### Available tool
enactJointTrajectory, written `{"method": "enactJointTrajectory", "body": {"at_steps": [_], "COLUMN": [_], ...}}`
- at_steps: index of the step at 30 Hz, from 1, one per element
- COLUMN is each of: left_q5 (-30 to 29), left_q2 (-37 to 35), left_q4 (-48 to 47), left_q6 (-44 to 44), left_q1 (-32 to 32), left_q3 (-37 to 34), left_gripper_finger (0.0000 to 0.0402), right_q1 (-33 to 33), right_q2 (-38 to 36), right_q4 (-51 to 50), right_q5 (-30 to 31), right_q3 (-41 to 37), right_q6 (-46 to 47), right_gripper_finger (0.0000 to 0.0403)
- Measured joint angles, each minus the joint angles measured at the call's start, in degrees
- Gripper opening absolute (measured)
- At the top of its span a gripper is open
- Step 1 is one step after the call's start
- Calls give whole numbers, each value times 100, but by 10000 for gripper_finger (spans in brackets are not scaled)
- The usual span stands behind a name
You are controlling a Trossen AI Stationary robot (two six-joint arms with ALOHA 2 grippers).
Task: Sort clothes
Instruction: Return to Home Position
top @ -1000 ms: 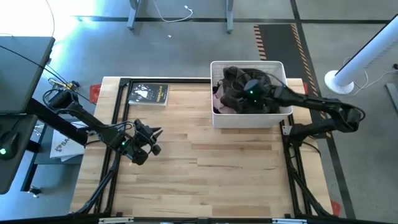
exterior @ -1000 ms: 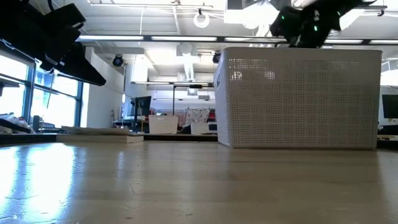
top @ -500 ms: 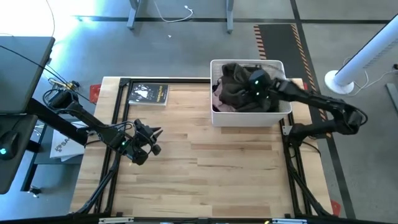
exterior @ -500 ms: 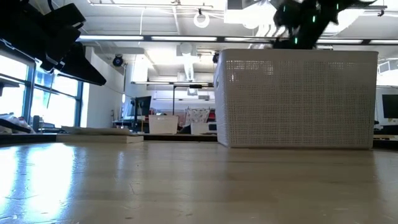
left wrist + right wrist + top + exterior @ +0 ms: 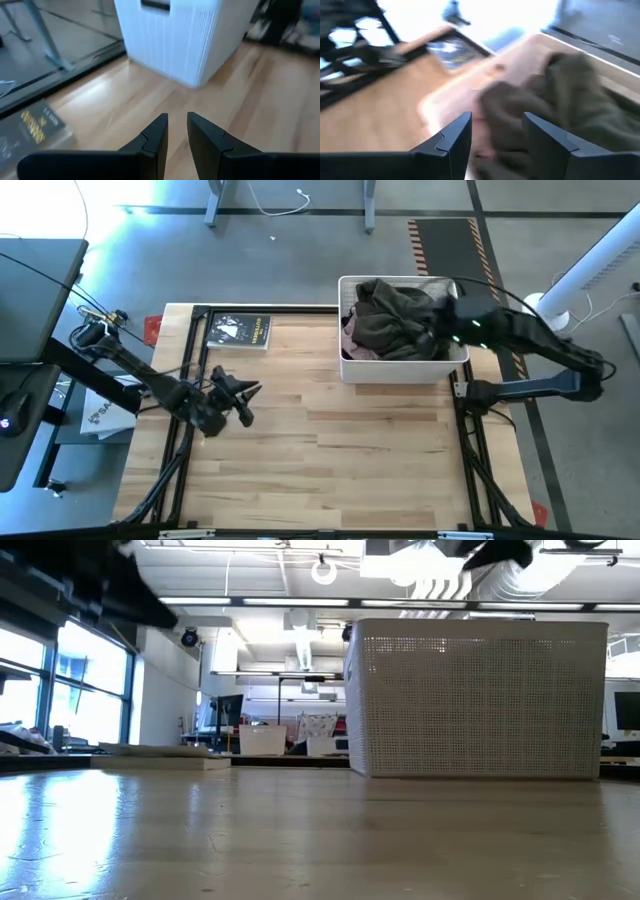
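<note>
A dark olive-brown garment lies heaped on top in the white lattice basket at the table's far right. A pale pink garment shows under it at the basket's left side. The other clothes are hidden. My right gripper is open and empty above the basket's right side, and the olive-brown garment lies beyond its fingers. My left gripper hangs above the table's left part, its fingers a narrow gap apart, and holds nothing.
A dark flat book lies at the table's far left, and it also shows in the left wrist view. Bare wooden tabletop lies between the arms and toward the near edge. The basket stands tall at the far right.
My right gripper has drawn up and toward the table's right edge, from over the middle of the clothes heap to the basket's right side, and the olive-brown garment now lies uncovered. My left gripper has risen a little.
</note>
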Motion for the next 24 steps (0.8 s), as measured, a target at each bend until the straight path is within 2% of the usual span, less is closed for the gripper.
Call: {"method": "enactJointTrajectory", "body": {"at_steps": [7, 10, 12, 14, 17, 24], "left_q5": [-25, -30, -32, -27, 89, 201], "left_q2": [-1039, -1524, -1865, -2266, -2826, -3554], "left_q4": [21, 12, 15, -9, -253, -1506], "left_q6": [1152, 1692, 1952, 2061, 2063, 1583], "left_q1": [0, 0, 0, 0, 0, -2], "left_q3": [543, 710, 771, 776, 754, 747], "left_gripper_finger": [71, 71, 71, 71, 71, 71], "right_q1": [1711, 2299, 2642, 2900, 3177, 3356], "right_q2": [-1050, -1403, -1609, -1781, -2087, -3031], "right_q4": [1043, 1941, 2797, 3673, 4445, 4781], "right_q5": [-1120, -1403, -1995, -2329, -2227, -1713], "right_q3": [-891, -1567, -2111, -2676, -3398, -4530], "right_q6": [-351, -426, -589, -559, -559, -537], "right_gripper_finger": [172, 172, 172, 172, 172, 172]}}
